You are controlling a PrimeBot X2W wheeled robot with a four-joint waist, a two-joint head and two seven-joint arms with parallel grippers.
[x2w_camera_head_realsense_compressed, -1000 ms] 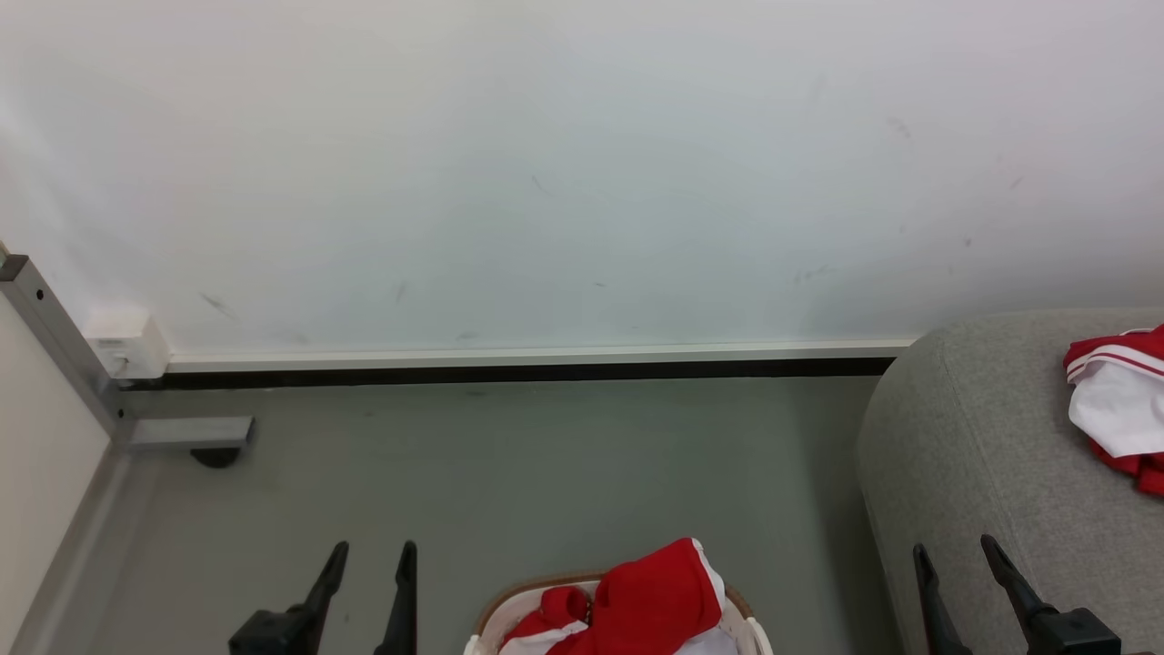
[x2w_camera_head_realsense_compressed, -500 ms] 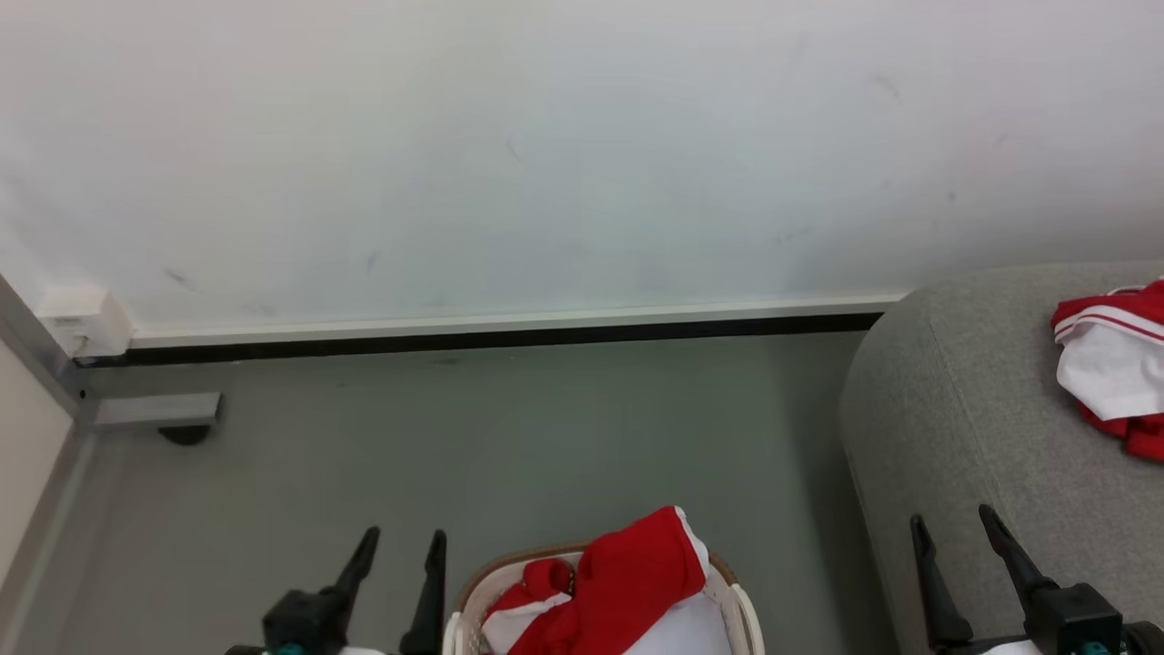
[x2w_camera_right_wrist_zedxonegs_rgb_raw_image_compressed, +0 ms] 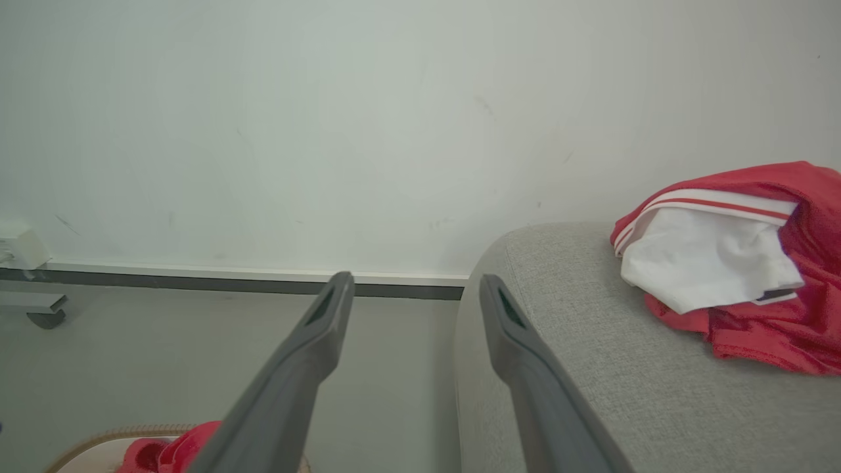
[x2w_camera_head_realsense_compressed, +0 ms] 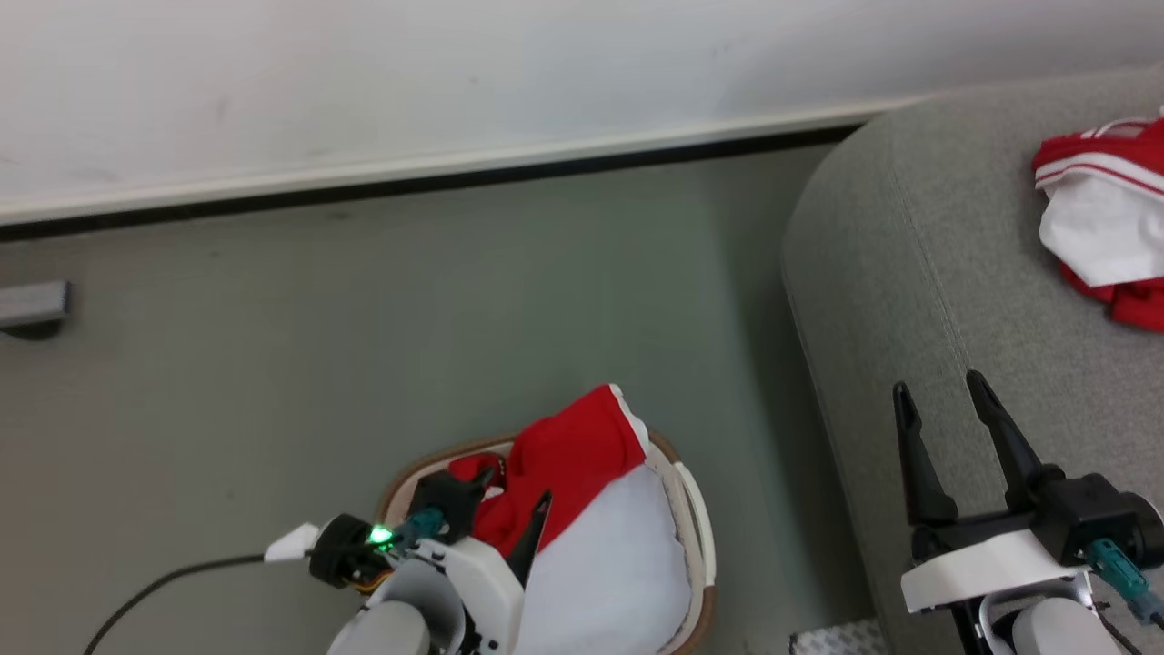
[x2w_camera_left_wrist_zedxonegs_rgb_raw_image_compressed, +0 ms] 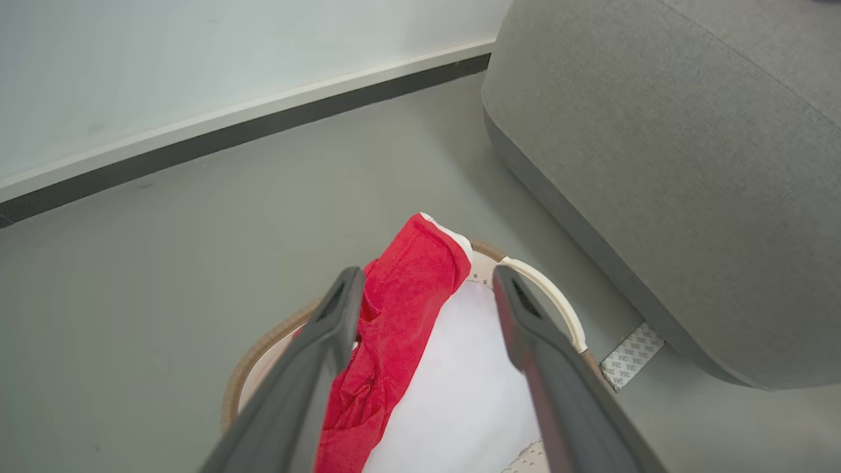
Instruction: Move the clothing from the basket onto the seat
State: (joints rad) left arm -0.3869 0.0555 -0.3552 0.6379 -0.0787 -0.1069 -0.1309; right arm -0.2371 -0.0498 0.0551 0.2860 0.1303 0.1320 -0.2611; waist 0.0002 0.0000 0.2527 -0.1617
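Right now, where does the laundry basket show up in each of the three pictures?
Head view: basket at bottom centre.
Left wrist view: bottom centre too.
Right wrist view: its rim at the bottom left.
Shared landmark: the grey sofa, right of it.

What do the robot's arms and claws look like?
The left gripper and right gripper each have two long, tapering dark fingers on a black block above a white shell and pale forearm. Both wrists carry teal plugs; the left adds a green light and black cable.

Left gripper [x2w_camera_head_realsense_compressed: 516,484] spread wide, tilted downward; right gripper [x2w_camera_head_realsense_compressed: 938,382] spread, level.
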